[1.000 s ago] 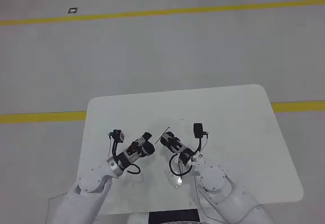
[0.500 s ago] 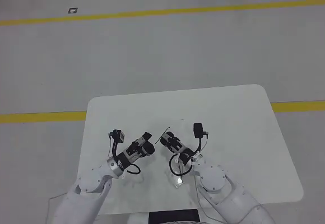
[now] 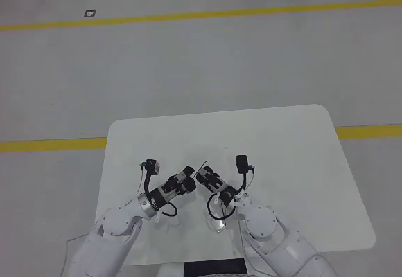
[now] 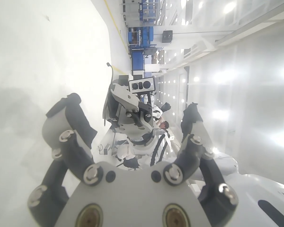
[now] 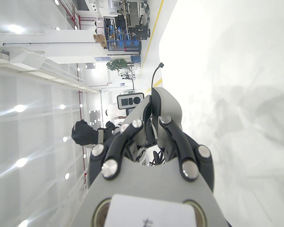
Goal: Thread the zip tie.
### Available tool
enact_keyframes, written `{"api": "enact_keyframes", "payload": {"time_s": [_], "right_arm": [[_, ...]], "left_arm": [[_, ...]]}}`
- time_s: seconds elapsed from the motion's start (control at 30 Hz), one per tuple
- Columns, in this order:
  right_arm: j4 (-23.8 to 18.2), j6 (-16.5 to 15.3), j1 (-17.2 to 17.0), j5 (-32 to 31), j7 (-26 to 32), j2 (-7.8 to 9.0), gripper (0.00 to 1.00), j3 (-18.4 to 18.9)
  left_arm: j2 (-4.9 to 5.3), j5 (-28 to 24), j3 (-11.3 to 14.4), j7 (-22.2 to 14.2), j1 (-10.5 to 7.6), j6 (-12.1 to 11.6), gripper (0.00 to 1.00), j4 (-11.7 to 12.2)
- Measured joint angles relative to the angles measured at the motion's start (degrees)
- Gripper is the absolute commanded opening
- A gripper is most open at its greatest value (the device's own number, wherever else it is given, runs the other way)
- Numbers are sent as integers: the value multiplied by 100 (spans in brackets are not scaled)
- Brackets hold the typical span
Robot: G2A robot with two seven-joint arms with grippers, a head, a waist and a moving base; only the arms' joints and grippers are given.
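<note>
The zip tie [image 5: 153, 77] is a thin black strip with a small head at its free end. My right gripper [image 5: 154, 98] is shut on its lower part, and the strip sticks out past the fingertips. In the top view this right gripper [image 3: 202, 175] sits above the near middle of the white table [image 3: 270, 131], with the zip tie [image 3: 204, 166] pointing away from me. My left gripper [image 3: 189, 173] faces it from close by. In the left wrist view the left gripper [image 4: 132, 112] is open, with the right gripper and the zip tie [image 4: 111, 76] seen between its spread fingers.
The table's far half and its right side [image 3: 312, 180] are bare white surface. A yellow floor line [image 3: 41, 145] runs behind the table. One black fingertip [image 5: 82, 136] of the left gripper shows beside the right gripper.
The left gripper has moved right, toward the right gripper, and the gap between the two has narrowed. The right gripper has shifted slightly left, still holding the zip tie.
</note>
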Motion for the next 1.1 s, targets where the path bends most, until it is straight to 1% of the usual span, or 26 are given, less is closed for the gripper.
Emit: {"api": "enact_keyframes", "payload": {"time_s": [0.03, 0.17, 0.3, 0.37, 0.4, 0.43, 0.47, 0.53, 0.63, 0.83, 1.1], "right_arm": [[0, 0, 0, 0, 0, 0, 0, 0], [12, -34, -12, -45, -67, -6, 0, 5], [-5, -57, -32, -113, -165, -15, 0, 22], [-30, -74, -50, -126, -174, -15, 0, 51], [-41, -80, -58, -139, -177, -14, 0, 63], [-52, -84, -68, -152, -180, -13, 0, 73], [-65, -88, -80, -169, -185, -13, 0, 83], [-79, -89, -95, -196, -200, -14, 0, 91], [-86, -68, -99, -237, -218, -22, 0, 83], [-54, -42, -79, -261, -229, -45, 0, 59], [-3, -20, -34, -285, -202, -80, 0, 0]], "left_arm": [[0, 0, 0, 1, 0, 2, 100, 0], [-5, 118, 56, 217, -30, 32, 100, 2], [9, 220, 69, 266, -57, 57, 100, 26], [17, 246, 72, 267, -68, 64, 83, 36], [20, 249, 73, 263, -73, 64, 65, 42], [23, 250, 74, 257, -78, 65, 51, 47], [28, 248, 75, 252, -83, 64, 49, 56], [33, 247, 79, 247, -93, 64, 40, 73], [41, 247, 99, 243, -107, 68, 34, 95], [56, 244, 150, 203, -138, 91, 26, 136], [75, 215, 205, 187, -179, 89, 23, 171]]}}
